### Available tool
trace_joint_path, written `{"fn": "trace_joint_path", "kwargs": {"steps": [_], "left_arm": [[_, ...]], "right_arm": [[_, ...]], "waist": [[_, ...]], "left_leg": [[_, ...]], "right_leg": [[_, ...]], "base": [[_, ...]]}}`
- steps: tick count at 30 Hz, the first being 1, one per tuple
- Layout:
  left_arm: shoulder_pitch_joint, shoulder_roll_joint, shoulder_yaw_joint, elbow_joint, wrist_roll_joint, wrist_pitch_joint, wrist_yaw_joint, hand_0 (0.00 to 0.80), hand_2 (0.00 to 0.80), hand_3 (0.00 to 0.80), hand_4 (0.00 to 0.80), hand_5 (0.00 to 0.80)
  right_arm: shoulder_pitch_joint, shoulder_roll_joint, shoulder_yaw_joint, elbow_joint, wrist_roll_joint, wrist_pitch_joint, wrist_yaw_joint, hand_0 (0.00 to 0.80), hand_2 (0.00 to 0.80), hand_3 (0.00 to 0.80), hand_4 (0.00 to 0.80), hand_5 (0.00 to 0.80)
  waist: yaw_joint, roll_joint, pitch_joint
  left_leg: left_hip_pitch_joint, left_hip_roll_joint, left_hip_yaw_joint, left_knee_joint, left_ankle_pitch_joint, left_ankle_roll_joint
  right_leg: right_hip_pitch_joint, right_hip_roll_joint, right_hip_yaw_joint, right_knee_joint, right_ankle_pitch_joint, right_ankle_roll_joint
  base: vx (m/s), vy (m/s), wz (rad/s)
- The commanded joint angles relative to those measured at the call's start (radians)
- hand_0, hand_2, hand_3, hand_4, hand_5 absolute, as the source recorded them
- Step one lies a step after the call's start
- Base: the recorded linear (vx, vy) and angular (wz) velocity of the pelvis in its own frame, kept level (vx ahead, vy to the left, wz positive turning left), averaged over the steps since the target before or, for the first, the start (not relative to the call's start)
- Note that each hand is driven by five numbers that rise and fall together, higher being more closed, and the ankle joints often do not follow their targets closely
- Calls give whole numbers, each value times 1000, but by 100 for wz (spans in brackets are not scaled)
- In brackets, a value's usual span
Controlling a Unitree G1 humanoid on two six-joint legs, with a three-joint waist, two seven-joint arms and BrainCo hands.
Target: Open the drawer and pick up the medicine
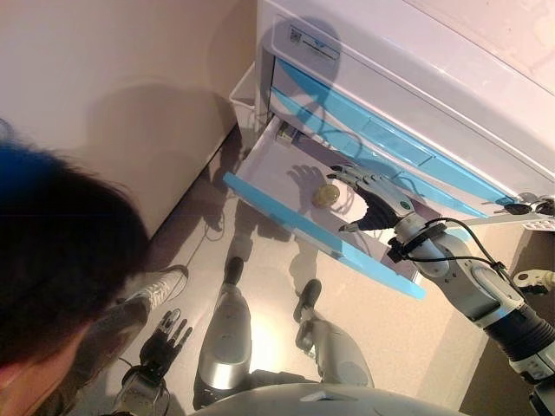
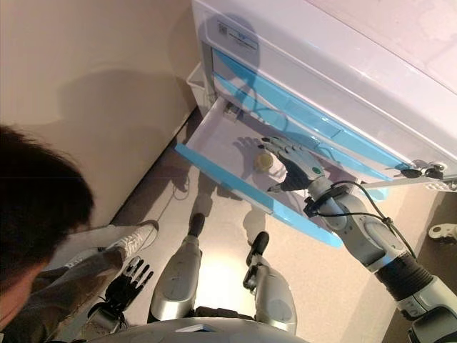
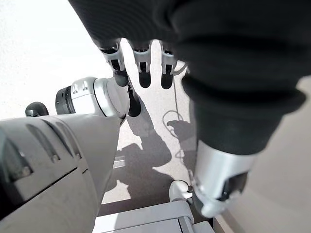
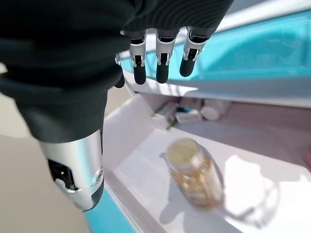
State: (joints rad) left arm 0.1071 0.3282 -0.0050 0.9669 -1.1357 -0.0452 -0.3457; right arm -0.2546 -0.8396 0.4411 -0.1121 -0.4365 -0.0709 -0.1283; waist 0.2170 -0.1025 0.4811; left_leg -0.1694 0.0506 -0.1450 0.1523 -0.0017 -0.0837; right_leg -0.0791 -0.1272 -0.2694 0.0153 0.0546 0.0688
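Amber medicine bottle (image 4: 194,174), one, in open drawer (image 1: 286,221).

I count one open drawer (image 1: 286,186) in the cabinet, with two shut blue-fronted drawers (image 1: 381,134) above it. Inside I see one amber medicine bottle (image 4: 193,171) and three small items (image 4: 187,112) at the back.

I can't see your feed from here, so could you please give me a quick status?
Right hand open above the open drawer. Medicine bottle upright inside, untouched. Left hand open, idle, low beside a person.
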Motion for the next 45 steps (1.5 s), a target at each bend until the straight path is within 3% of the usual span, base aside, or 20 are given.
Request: {"fn": "trace_joint_path", "kwargs": {"steps": [1,18,45], "left_arm": [[32,22,-28,10,27,4,-1,0,0,0,0,0],[31,21,-44,-3,28,25,-5,0,0,0,0,0],[28,42,-48,5,53,41,-10,0,0,0,0,0]], "right_arm": [[-32,-11,32,-20,-30,2,-78,0,0,0,0,0],[-77,43,93,175,-46,-2,-130,0,0,0,0,0],[-207,108,171,353,-57,51,-159,0,0,0,0,0]], "waist": [[0,11,-42],[21,38,-32],[73,36,-25]], "left_leg": [[-44,-32,23,2,-9,44],[-53,-45,4,-1,-4,46],[-58,-53,-34,11,-3,47]], "right_leg": [[14,-4,2,76,-29,49],[8,-13,-18,81,-32,42],[24,-12,-40,80,-31,42]], "base": [[-14,1,4],[0,3,1],[18,-10,3]]}}
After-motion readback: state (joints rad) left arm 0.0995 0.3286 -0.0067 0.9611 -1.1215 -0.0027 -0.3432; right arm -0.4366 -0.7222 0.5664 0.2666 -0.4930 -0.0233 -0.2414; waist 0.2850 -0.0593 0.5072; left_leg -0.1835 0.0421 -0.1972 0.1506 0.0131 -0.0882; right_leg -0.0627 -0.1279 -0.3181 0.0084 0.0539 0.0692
